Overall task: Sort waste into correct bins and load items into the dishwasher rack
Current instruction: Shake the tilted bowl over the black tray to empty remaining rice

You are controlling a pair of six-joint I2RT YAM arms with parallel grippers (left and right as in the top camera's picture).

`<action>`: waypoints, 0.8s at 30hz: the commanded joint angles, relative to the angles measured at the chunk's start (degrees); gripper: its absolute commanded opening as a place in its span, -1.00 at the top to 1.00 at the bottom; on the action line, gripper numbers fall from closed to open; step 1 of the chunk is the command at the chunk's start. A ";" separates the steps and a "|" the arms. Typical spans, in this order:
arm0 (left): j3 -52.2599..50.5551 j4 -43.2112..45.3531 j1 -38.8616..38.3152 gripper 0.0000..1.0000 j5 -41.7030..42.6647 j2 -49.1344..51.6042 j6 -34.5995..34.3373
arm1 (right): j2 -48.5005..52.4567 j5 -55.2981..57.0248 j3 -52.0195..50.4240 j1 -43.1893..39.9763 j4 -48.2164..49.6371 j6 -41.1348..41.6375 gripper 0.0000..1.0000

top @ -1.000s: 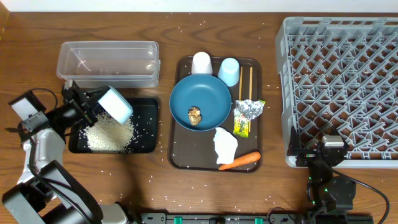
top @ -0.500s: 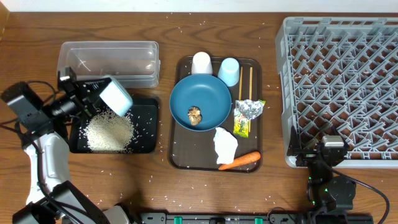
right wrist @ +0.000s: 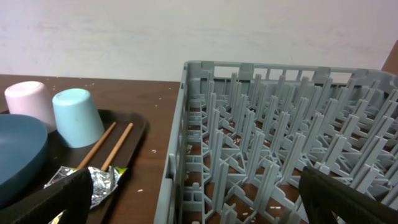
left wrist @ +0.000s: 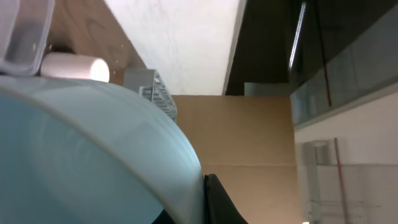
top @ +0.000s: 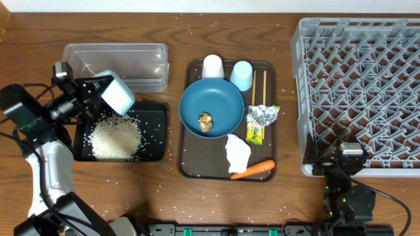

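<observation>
Wooden table [top: 197, 206]: left gripper [top: 97, 92] clamps tilted light-blue bowl [top: 119, 95] over far edge of black tray [top: 159, 134].

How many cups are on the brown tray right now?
2. The white cup sits at the brown tray's far-left corner; the light-blue cup stands just right of it, both behind the dark-blue plate. None appears hidden.

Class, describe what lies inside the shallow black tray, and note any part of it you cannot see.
A heap of white rice lies in the black tray, with loose grains around it. The left tool holding the light-blue bowl covers its back-left corner.
</observation>
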 commanded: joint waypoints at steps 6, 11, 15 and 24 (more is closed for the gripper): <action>0.55 3.61 -0.50 0.88 1.53 -0.85 1.55 | -0.35 0.13 -0.09 0.26 -0.24 -0.46 -0.98; 0.55 6.38 -1.36 0.88 1.46 -1.73 -3.61 | -0.37 0.13 -0.09 0.26 -0.24 -0.46 -0.99; 0.55 9.38 -2.71 0.88 1.49 -4.42 -9.29 | -0.35 0.13 -0.09 0.26 -0.26 -0.48 -0.99; 0.55 26.18 -10.49 0.88 1.49 -16.39 -14.45 | -0.35 0.13 -0.09 0.26 -0.24 -0.46 -0.98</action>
